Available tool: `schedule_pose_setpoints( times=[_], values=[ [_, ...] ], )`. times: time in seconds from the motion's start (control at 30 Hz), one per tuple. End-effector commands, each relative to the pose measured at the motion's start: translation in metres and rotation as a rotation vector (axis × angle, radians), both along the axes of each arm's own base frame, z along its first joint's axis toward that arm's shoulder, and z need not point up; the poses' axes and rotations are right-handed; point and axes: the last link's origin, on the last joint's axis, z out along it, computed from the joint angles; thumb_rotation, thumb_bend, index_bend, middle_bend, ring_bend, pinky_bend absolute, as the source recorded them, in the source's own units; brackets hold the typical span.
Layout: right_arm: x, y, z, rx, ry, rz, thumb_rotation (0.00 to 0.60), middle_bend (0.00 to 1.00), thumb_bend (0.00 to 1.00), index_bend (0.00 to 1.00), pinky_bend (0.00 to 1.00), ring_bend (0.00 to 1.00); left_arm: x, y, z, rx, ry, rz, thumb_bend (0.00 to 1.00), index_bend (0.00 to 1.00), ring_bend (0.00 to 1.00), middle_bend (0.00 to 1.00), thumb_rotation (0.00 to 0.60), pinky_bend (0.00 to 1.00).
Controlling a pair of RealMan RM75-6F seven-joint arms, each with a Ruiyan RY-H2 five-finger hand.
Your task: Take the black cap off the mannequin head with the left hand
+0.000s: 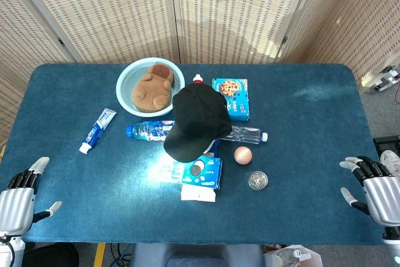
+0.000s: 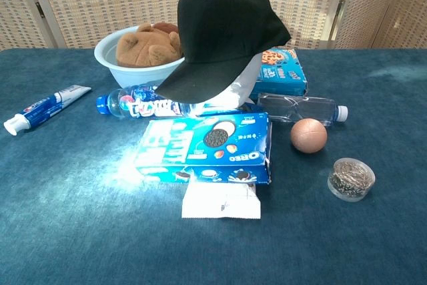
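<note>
The black cap (image 1: 199, 122) (image 2: 223, 35) sits on the mannequin head (image 2: 241, 87) at the table's middle, its brim pointing toward the front left. Only the pale lower part of the head shows beneath the cap in the chest view. My left hand (image 1: 19, 195) hovers at the table's front left corner, far from the cap, fingers spread and holding nothing. My right hand (image 1: 373, 191) hovers at the front right edge, also open with nothing in it. Neither hand shows in the chest view.
An Oreo box (image 1: 190, 172) and a white packet (image 1: 199, 193) lie in front of the head. Two water bottles (image 1: 145, 130) (image 1: 247, 134), a ball (image 1: 242, 154), a clear tub of small metal pins, a cookie box (image 1: 231, 97), a toothpaste tube (image 1: 97, 130) and a bowl (image 1: 128, 82) with a plush toy surround it.
</note>
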Motion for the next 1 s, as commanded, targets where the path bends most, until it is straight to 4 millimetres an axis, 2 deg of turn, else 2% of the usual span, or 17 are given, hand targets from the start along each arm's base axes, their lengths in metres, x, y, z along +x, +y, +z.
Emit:
schedule_pose_setpoints(
  times=[0.03, 0.17, 0.3, 0.4, 0.5, 0.57, 0.63, 0.67, 0.83, 1.0],
  values=[
    [0.000, 0.000, 0.001, -0.002, 0.001, 0.001, 0.600, 0.28, 0.29, 0.33, 0.29, 0.19, 0.001, 0.001, 0.000, -0.003, -0.002, -0.004, 0.08, 0.09, 0.18, 0.13, 0.600, 0.19],
    [0.001, -0.001, 0.003, -0.009, 0.004, 0.004, 0.600, 0.28, 0.29, 0.33, 0.29, 0.19, 0.003, 0.005, -0.001, -0.014, -0.009, -0.029, 0.08, 0.10, 0.23, 0.13, 0.600, 0.19],
    [0.003, -0.001, 0.006, -0.015, 0.007, 0.010, 0.600, 0.28, 0.29, 0.33, 0.29, 0.19, 0.006, 0.013, -0.003, -0.053, -0.034, -0.072, 0.08, 0.11, 0.35, 0.24, 0.600, 0.25],
    [0.003, -0.001, 0.007, -0.016, 0.009, 0.010, 0.600, 0.28, 0.29, 0.33, 0.29, 0.19, 0.009, 0.020, -0.006, -0.096, -0.061, -0.100, 0.08, 0.13, 0.49, 0.38, 0.600, 0.37],
    [0.004, 0.000, 0.007, -0.016, 0.008, 0.010, 0.600, 0.28, 0.29, 0.33, 0.29, 0.19, 0.015, 0.031, -0.012, -0.139, -0.090, -0.153, 0.08, 0.15, 0.60, 0.49, 0.600, 0.56],
    [0.004, 0.001, 0.007, -0.016, 0.008, 0.012, 0.600, 0.28, 0.29, 0.33, 0.29, 0.19, 0.019, 0.038, -0.017, -0.157, -0.094, -0.194, 0.08, 0.16, 0.70, 0.61, 0.600, 0.77],
    [0.005, 0.002, 0.008, -0.018, 0.008, 0.013, 0.600, 0.28, 0.29, 0.33, 0.29, 0.19, 0.024, 0.046, -0.025, -0.178, -0.108, -0.240, 0.08, 0.17, 0.78, 0.70, 0.600, 0.93],
    [0.005, 0.002, 0.008, -0.018, 0.008, 0.013, 0.600, 0.28, 0.29, 0.33, 0.29, 0.19, 0.026, 0.050, -0.029, -0.184, -0.114, -0.260, 0.08, 0.17, 0.81, 0.73, 0.600, 0.97],
    [0.006, 0.004, 0.008, -0.017, 0.009, 0.013, 0.600, 0.28, 0.29, 0.33, 0.29, 0.19, 0.042, 0.069, -0.056, -0.233, -0.140, -0.333, 0.08, 0.16, 0.95, 0.88, 0.600, 1.00],
    [0.006, 0.007, 0.008, -0.020, 0.010, 0.007, 0.600, 0.28, 0.29, 0.33, 0.29, 0.19, 0.063, 0.088, -0.082, -0.261, -0.139, -0.375, 0.08, 0.16, 1.00, 0.96, 0.600, 1.00]
  ],
)
